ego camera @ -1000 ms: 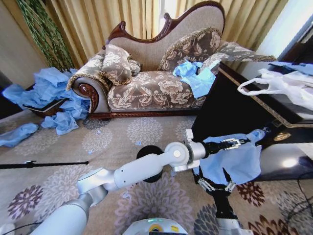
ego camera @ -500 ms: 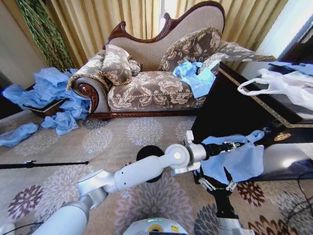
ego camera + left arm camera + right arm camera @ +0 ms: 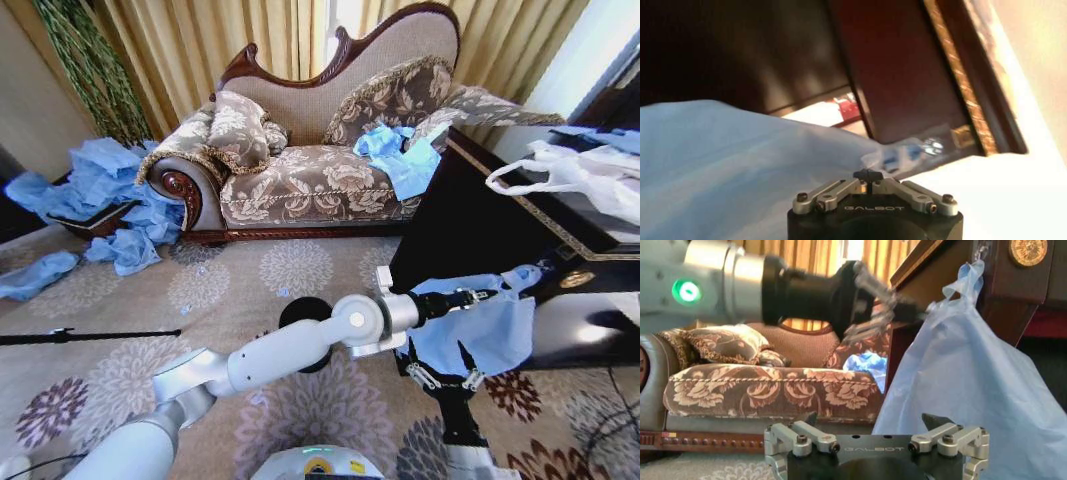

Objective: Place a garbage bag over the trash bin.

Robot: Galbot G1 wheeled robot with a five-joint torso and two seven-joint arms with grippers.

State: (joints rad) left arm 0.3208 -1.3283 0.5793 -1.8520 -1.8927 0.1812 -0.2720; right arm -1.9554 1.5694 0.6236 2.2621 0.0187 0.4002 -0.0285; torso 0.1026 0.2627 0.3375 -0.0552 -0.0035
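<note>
The garbage bag (image 3: 470, 335) hangs at four o'clock beside the dark bench (image 3: 480, 225), its top edge pinched in the left gripper (image 3: 484, 294), jaws together. Beneath, the right gripper (image 3: 440, 372) waits, jaws apart. The trash bin (image 3: 300, 312) stands behind the left arm.

Ahead of me stands a patterned sofa (image 3: 320, 170) with a carved dark wood frame, gold curtains (image 3: 210, 40) hanging behind it. On its seat, at the end beside the dark wooden counter (image 3: 470, 220), lies a crumpled blue bag (image 3: 400, 155). More blue bags (image 3: 95, 195) pile on the floor off the sofa's other end. A white plastic bag (image 3: 570, 175) with loop handles rests on the counter. Floral carpet (image 3: 230, 290) spreads before the sofa.
</note>
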